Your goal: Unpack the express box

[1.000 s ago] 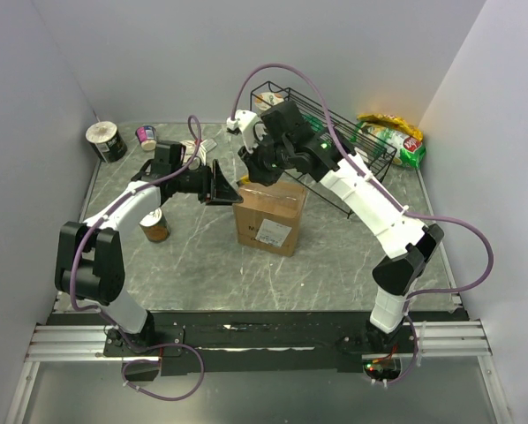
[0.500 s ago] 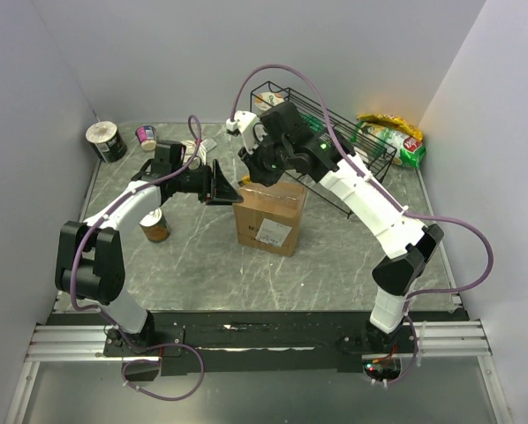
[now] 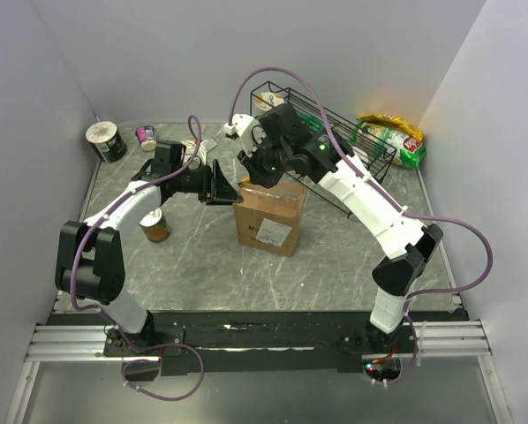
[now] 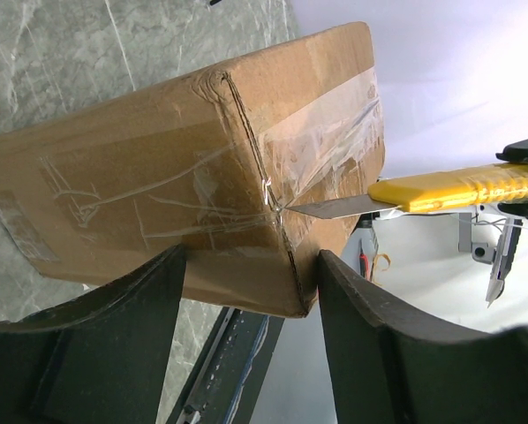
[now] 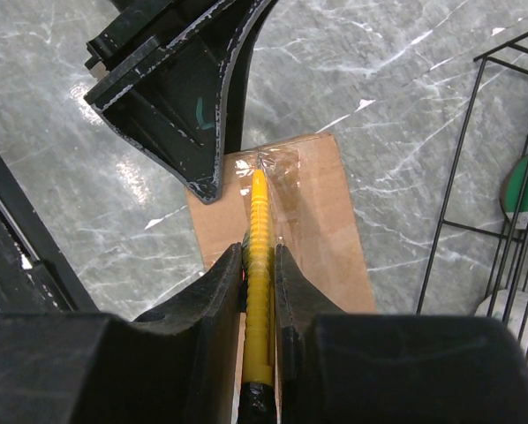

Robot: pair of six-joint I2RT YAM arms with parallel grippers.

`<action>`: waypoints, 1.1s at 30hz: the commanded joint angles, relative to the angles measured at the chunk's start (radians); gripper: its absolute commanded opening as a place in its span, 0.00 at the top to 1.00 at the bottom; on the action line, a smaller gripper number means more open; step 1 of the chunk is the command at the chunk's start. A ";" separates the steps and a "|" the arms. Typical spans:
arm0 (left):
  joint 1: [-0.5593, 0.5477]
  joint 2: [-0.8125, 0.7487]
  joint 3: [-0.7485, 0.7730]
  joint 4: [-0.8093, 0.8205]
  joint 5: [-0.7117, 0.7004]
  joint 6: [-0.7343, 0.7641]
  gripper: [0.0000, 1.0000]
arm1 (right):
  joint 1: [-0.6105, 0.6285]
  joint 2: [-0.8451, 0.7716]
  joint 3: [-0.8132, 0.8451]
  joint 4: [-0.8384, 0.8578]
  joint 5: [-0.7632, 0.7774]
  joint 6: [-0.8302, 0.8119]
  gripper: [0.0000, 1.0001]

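The express box (image 3: pixel 268 221) is a brown carton with clear tape over its top seam and a white label (image 3: pixel 273 234) on its near side. It also shows in the left wrist view (image 4: pixel 158 177) and the right wrist view (image 5: pixel 321 230). My left gripper (image 3: pixel 227 187) clamps the box's upper left corner between its fingers (image 4: pixel 246 256). My right gripper (image 3: pixel 255 177) is shut on a yellow utility knife (image 5: pixel 260 221) above the box (image 5: pixel 260 252). The knife (image 4: pixel 458 187) has its blade tip (image 4: pixel 330 208) at the tape on the box's top edge.
A black wire basket (image 3: pixel 335 132) stands behind the box on the right, with snack bags (image 3: pixel 392 132) beyond it. A can (image 3: pixel 155 225) stands left of the box under the left arm. A tin (image 3: pixel 105 141) and a small cup (image 3: pixel 147 137) sit at the back left.
The right wrist has stayed almost still with the knife. The box and the left arm have not moved.
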 commanded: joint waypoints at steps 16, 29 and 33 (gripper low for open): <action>-0.020 0.061 -0.044 -0.082 -0.199 0.060 0.36 | 0.006 -0.013 0.015 -0.081 0.045 -0.065 1.00; -0.020 0.069 -0.048 -0.079 -0.201 0.059 0.36 | 0.002 -0.049 -0.034 -0.092 0.063 -0.085 1.00; -0.020 0.072 -0.050 -0.076 -0.199 0.059 0.36 | -0.003 -0.061 -0.057 -0.097 0.066 -0.089 1.00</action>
